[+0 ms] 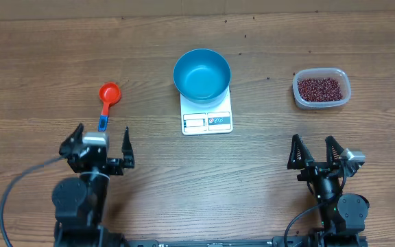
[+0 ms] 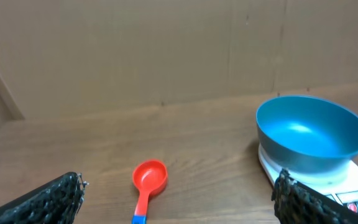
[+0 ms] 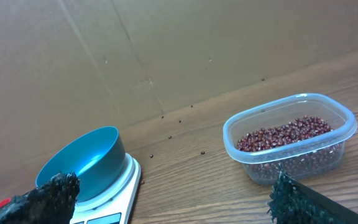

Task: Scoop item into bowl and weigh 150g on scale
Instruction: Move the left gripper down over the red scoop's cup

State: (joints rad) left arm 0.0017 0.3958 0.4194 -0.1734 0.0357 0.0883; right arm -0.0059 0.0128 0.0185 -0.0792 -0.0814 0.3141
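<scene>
The empty light-blue bowl (image 1: pixel 201 73) (image 2: pixel 311 133) (image 3: pixel 82 163) stands on the white scale (image 1: pixel 207 118) (image 2: pixel 353 186) (image 3: pixel 114 199) at the table's middle. The dark red-brown beans (image 1: pixel 319 88) (image 3: pixel 284 133) lie heaped in a clear plastic tub (image 1: pixel 321 88) (image 3: pixel 291 137) at the right. A red scoop with a blue handle end (image 1: pixel 108 100) (image 2: pixel 148 185) lies left of the scale. My left gripper (image 1: pixel 103 140) (image 2: pixel 179 199) is open, just in front of the scoop. My right gripper (image 1: pixel 316 151) (image 3: pixel 173 196) is open near the front edge, well short of the tub.
A few stray beans (image 3: pixel 177 127) lie on the wood behind the scale and tub. A cardboard wall (image 2: pixel 166 50) backs the table. Bare wood lies between the grippers and the objects.
</scene>
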